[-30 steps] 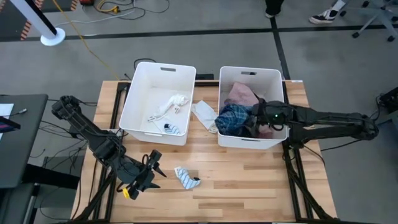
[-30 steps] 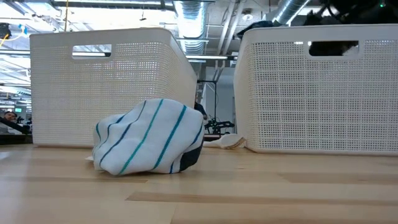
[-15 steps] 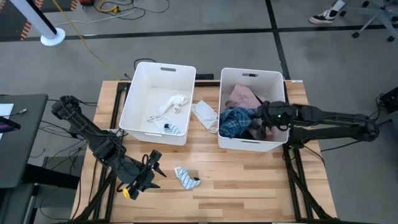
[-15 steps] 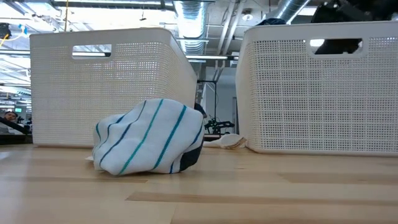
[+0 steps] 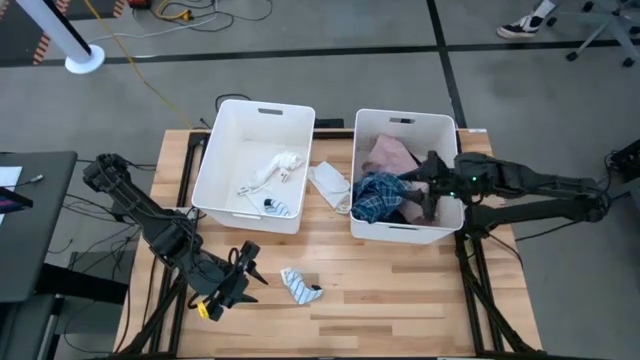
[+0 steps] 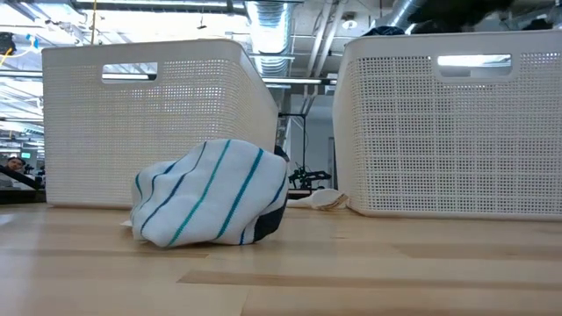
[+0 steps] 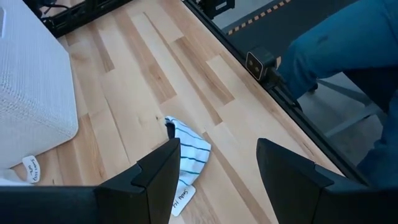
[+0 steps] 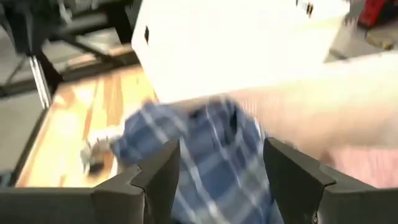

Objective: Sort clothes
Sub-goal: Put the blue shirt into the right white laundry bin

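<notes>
Looking down on the table (image 5: 400,290), we see our right gripper (image 5: 425,190) hovering over the right tub (image 5: 404,119), its fingers spread apart with nothing between them. Below it, inside that tub, lies the blue plaid garment (image 5: 377,194), with the pink garment (image 5: 388,153) beside it toward the far wall and something dark under the arm that we cannot make out clearly. From our right wrist, the blue plaid cloth (image 8: 205,155) fills the space ahead of the open fingers, blurred.

Our left gripper (image 5: 243,270) waits well above the near left part of the table, fingers spread and empty. Below it on the wood lies the blue-white striped sock (image 5: 299,285); our left wrist camera sees this sock (image 7: 188,153) lying between the two finger tips, apart from them. The low view shows it as a rounded heap (image 6: 211,205) in front of both tubs.

Inside the left tub (image 5: 255,114) rest a white sock (image 5: 276,168) and another striped sock (image 5: 278,208). A white piece of cloth (image 5: 330,184) lies on the table between the two tubs.
</notes>
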`<state>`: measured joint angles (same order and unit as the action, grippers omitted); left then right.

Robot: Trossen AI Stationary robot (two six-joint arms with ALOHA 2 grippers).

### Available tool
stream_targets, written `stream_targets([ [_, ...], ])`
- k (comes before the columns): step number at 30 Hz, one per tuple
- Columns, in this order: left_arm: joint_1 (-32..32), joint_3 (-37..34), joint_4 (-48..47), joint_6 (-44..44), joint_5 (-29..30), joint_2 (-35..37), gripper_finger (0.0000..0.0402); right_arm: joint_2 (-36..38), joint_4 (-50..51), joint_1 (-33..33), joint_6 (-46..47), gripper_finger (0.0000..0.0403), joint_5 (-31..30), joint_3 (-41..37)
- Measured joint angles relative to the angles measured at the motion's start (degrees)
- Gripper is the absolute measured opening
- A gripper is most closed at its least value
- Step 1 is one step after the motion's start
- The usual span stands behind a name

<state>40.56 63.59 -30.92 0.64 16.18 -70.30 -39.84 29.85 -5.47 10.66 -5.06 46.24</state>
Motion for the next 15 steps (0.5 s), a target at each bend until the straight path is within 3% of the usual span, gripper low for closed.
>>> stream_targets([
  [6, 0.0, 0.0, 0.6, 0.6, 0.6, 0.0, 0.0206, -8.1, -5.9, -1.5, -1.3, 0.0235, -1.6, 0.0],
  [15, 0.0, 0.0, 0.4, -0.6, 0.7, 0.0, 0.0206, -23.0, 1.2, -5.2, -0.4, 0.0219, -0.5, -0.2],
])
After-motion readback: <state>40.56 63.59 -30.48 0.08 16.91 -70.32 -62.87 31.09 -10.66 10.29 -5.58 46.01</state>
